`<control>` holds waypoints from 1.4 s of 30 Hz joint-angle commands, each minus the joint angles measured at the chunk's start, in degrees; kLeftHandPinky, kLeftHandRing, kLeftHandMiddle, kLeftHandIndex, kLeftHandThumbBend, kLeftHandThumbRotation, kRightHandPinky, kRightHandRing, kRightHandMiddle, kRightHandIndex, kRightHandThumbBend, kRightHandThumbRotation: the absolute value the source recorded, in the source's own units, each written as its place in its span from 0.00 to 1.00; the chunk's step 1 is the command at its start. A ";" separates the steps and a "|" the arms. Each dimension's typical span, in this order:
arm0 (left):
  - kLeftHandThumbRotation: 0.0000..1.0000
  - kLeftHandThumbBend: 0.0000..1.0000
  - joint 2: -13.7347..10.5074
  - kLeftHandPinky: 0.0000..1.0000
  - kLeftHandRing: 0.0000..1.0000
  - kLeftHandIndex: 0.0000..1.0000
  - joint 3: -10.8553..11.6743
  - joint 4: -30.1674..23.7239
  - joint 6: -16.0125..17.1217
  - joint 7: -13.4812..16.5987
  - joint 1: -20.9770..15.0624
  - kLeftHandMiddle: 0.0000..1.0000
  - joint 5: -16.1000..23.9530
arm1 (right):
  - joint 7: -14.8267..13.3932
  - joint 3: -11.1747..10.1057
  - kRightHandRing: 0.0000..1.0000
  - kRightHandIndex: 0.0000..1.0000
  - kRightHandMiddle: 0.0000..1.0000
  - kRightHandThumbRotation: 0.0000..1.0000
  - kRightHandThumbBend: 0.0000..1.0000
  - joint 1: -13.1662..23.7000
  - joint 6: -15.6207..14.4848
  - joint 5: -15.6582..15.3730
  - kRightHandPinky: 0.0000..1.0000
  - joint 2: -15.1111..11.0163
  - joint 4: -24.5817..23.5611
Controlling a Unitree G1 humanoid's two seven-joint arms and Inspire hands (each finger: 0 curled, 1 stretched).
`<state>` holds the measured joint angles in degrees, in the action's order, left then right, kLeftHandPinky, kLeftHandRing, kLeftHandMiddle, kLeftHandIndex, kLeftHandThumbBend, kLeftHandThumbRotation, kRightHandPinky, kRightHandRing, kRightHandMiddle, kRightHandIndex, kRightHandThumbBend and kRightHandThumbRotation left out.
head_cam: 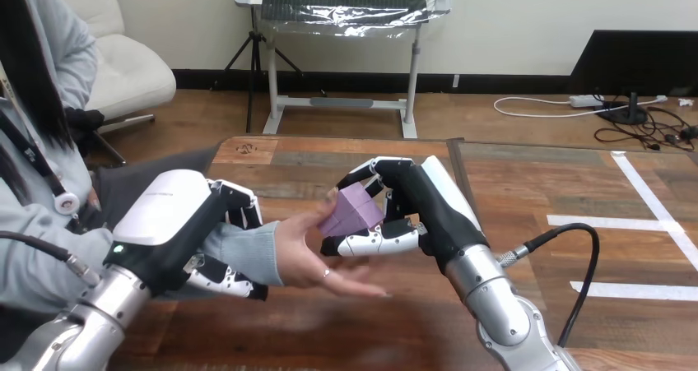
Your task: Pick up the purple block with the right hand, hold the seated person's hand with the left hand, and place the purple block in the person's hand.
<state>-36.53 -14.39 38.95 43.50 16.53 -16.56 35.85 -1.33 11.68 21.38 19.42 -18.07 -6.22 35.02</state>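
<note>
Right hand [418,209] pinches the purple block [356,210] between thumb and curled fingers, while the person's fingers still hold its side. Left hand [177,223] clasps the person's wrist [240,252]. The block is probably light and rigid, best gripped on opposite flat faces.
</note>
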 commanded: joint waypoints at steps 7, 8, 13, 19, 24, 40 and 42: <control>0.00 0.91 3.84 0.19 0.23 0.33 2.42 -8.13 0.24 -0.92 -7.58 0.30 -3.49 | 0.51 1.66 0.09 0.16 0.14 0.15 0.36 -0.89 -1.66 -0.36 0.05 1.89 -8.08; 0.00 0.91 4.14 0.19 0.23 0.33 2.38 -7.94 0.32 -0.88 -7.82 0.30 -3.47 | 0.34 1.82 0.09 0.16 0.14 0.15 0.36 -1.19 -1.82 -0.47 0.05 2.11 -8.48; 0.00 0.92 4.97 0.18 0.23 0.32 2.41 -8.01 0.41 -0.93 -8.38 0.30 -3.35 | 0.29 2.39 0.09 0.16 0.14 0.16 0.36 -2.29 -3.39 -0.74 0.05 2.67 -10.54; 0.00 0.92 5.77 0.18 0.23 0.32 2.31 -8.42 0.13 -0.54 -8.83 0.30 -2.55 | 0.38 3.09 0.09 0.17 0.14 0.17 0.35 -3.71 -6.21 -1.28 0.05 3.17 -13.69; 0.00 0.93 6.26 0.18 0.23 0.33 2.14 -8.45 -0.17 -0.55 -9.07 0.30 -2.21 | 1.10 3.28 0.09 0.18 0.15 0.16 0.35 -4.58 -9.21 -1.27 0.05 3.50 -16.44; 0.00 0.94 7.46 0.18 0.23 0.32 1.85 -7.97 -0.23 -0.45 -9.29 0.30 -2.07 | 1.56 3.84 0.10 0.18 0.15 0.16 0.36 -5.23 -12.88 -2.23 0.06 3.32 -19.96; 0.00 0.94 7.65 0.17 0.23 0.32 1.81 -7.73 0.14 -0.13 -9.43 0.29 -1.98 | 1.48 3.80 0.10 0.18 0.15 0.16 0.36 -5.10 -12.59 -2.28 0.06 3.25 -19.67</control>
<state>-32.83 -13.50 38.09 41.09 14.40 -16.56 35.26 -0.40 13.67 13.85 6.96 -19.54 -4.29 19.81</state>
